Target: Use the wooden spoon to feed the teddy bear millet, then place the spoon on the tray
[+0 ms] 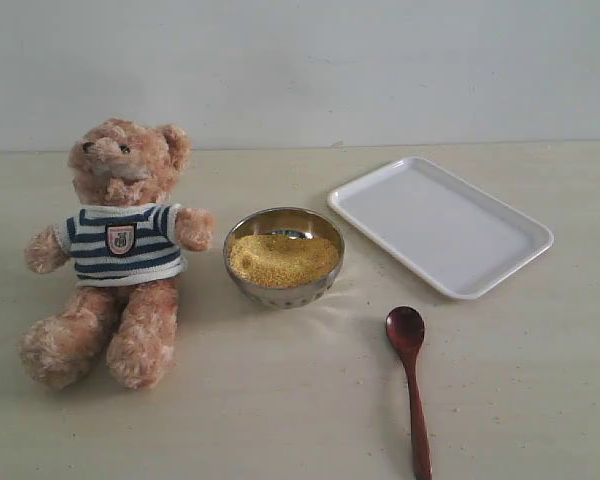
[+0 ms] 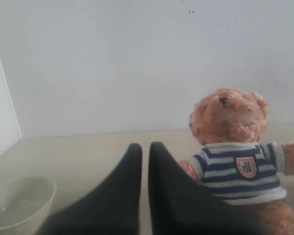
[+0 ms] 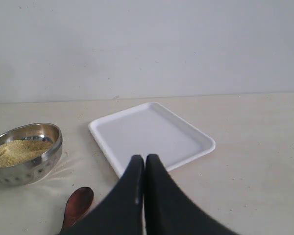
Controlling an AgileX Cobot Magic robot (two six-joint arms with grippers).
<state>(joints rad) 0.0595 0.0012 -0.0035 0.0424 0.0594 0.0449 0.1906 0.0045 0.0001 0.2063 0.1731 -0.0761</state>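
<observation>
Lying flat on the table (image 1: pixel 260 420), near the steel bowl (image 1: pixel 280 293) and the tray (image 1: pixel 450 235) but touching neither: wooden spoon (image 1: pixel 412 385), with left gripper (image 2: pixel 144 147) and right gripper (image 3: pixel 144 159) both shut and empty; liable to skid from a pinch on its thin glossy handle, or scatter millet (image 1: pixel 282 258) short of the teddy bear (image 1: pixel 120 245).

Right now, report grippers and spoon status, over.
Left gripper, right gripper shut, empty. Wooden spoon flat on table, untouched, near tray. Nothing blocking it.
</observation>
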